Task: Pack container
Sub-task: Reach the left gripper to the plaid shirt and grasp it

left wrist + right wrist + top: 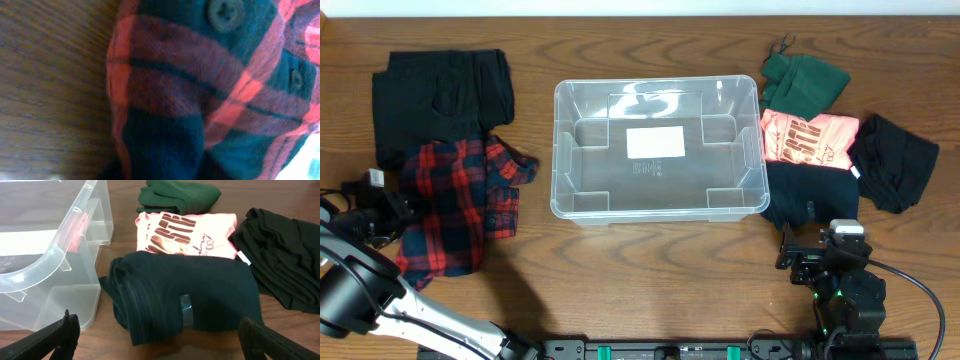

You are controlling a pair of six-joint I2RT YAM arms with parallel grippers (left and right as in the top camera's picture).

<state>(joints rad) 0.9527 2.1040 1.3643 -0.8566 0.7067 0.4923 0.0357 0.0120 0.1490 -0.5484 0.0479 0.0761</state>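
Note:
The clear plastic container (582, 150) stands in the middle of the table with nothing in it but the white label on its base; its corner also shows in the right wrist view (45, 265). My left gripper (386, 216) is at the left edge of a red plaid shirt (460, 210), which fills the left wrist view (200, 85). No fingers show at the sides there, so it looks shut on the fabric. My right gripper (160, 347) is open and empty, just in front of a folded dark teal garment (185, 295); it also shows in the overhead view (817, 262).
A black garment (440, 95) lies behind the plaid shirt. Right of the container lie a green garment (807, 80), a pink printed t-shirt (810, 138), a black garment (893, 162) and the dark teal one (805, 195).

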